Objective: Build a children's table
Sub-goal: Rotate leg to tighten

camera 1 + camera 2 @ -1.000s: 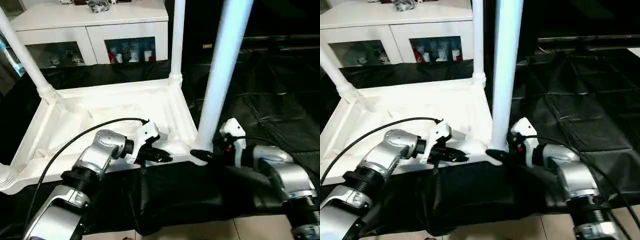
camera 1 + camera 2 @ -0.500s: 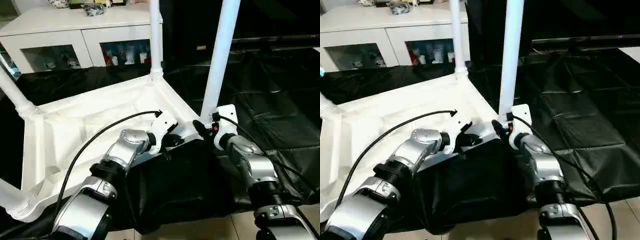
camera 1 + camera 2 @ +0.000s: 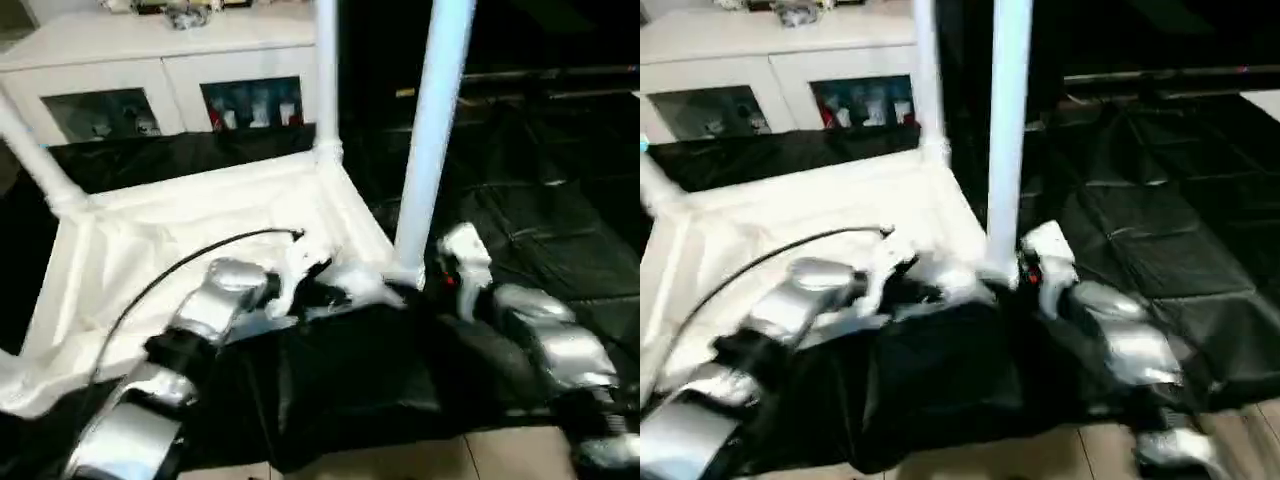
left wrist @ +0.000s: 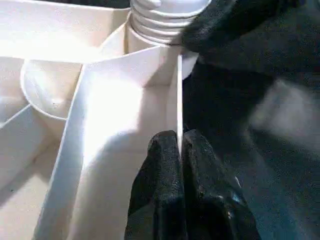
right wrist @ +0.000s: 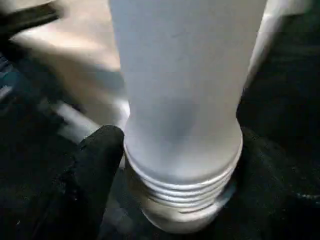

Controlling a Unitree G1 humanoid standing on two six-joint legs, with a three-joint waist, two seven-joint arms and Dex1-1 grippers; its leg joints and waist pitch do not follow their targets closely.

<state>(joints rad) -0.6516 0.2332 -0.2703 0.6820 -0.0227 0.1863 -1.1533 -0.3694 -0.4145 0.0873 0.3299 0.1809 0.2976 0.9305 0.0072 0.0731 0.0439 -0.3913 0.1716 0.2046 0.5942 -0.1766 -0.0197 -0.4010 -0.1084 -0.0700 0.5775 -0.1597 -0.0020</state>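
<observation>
The children's table (image 3: 200, 200) lies upside down on the black cloth, ribbed underside up, with white legs standing in its corner sockets. My left gripper (image 3: 330, 292) is at the near right corner, shut on the thin rim wall (image 4: 178, 100), which runs between its fingers (image 4: 162, 160). My right gripper (image 3: 412, 287) stands around the threaded base of the near right leg (image 3: 430, 130). In the right wrist view the leg (image 5: 185, 100) rises between two black fingers (image 5: 95, 165) that sit close at its sides, open. Another leg (image 3: 326, 70) stands at the far right corner.
A white glass-door cabinet (image 3: 170, 60) stands behind the table. Black cloth (image 3: 520, 180) covers the surface to the right and hangs over the front edge, with floor tiles (image 3: 400, 465) below. A black cable (image 3: 200, 255) arcs over my left forearm.
The whole picture has shifted and blurred, so the camera has moved. Both grippers stay at the near right corner. The right gripper's fingers stand a little wider around the leg.
</observation>
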